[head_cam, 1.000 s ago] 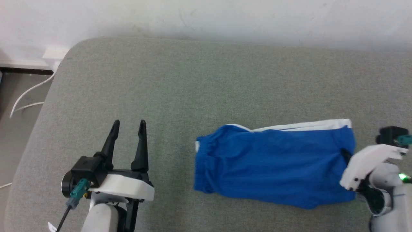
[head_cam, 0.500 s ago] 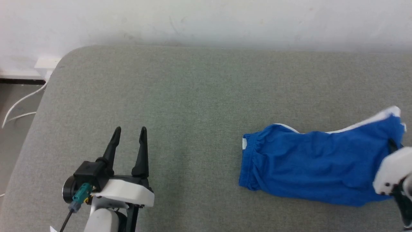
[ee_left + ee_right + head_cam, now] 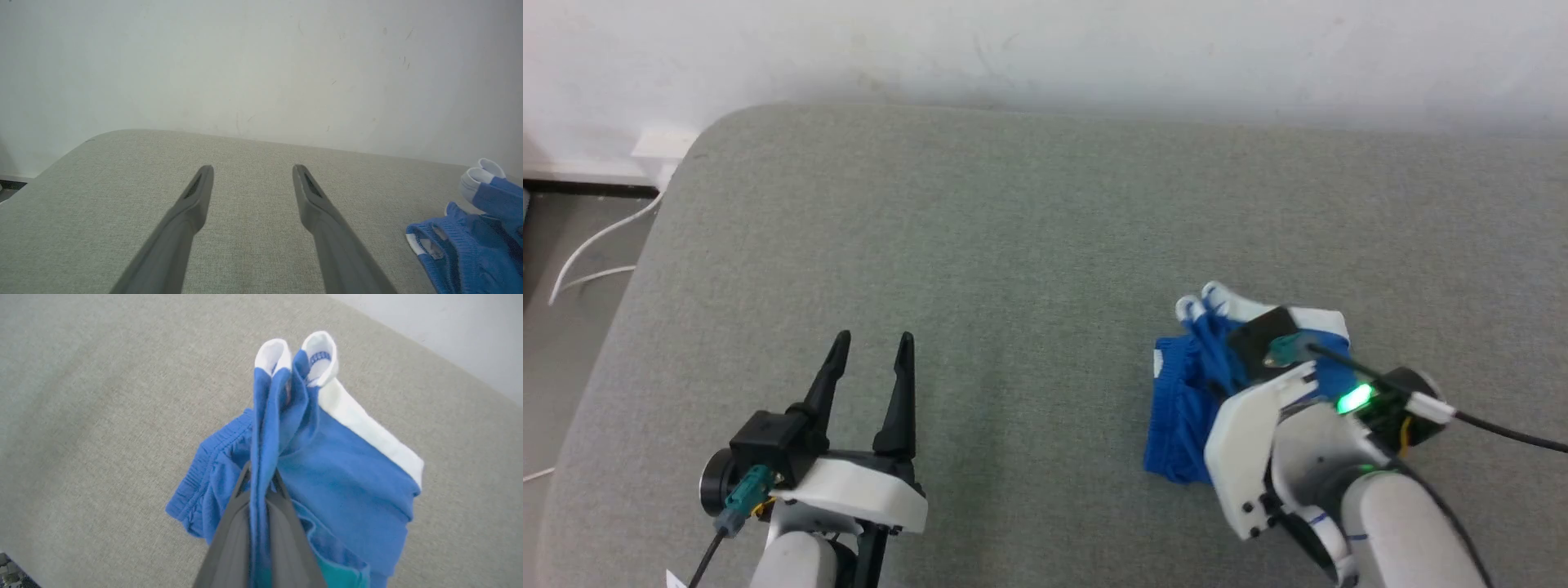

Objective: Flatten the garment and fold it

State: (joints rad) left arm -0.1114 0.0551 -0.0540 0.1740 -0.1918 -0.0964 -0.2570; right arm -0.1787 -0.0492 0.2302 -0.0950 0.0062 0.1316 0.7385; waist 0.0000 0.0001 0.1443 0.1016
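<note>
Bright royal-blue thin-fabric shorts [image 3: 1178,412] with white edge band lie bunched on grey fabric surface [image 3: 1013,229]. One fold is pinched between the closed fingers of right gripper [image 3: 261,479], white ends poking past the tips. Well apart, left gripper [image 3: 872,336] has fingers spread wide, empty.

Garment [image 3: 1176,420] no longer flat, now a doubled-over bunch

Your shorts [image 3: 1180,408] are bright royal blue, with a plain white band along 1 edge and white at 2 raised tips. The cushion [image 3: 1013,229] under them is a grey-green weave with a fine fleck. The wall [image 3: 1045,41] is off-white with faint marks. The left gripper [image 3: 873,336] has 2 black fingers [image 3: 899,392], a white shell [image 3: 849,490] and a teal plug [image 3: 754,483]; a small lamp [image 3: 1353,399] on the right gripper glows green.
</note>
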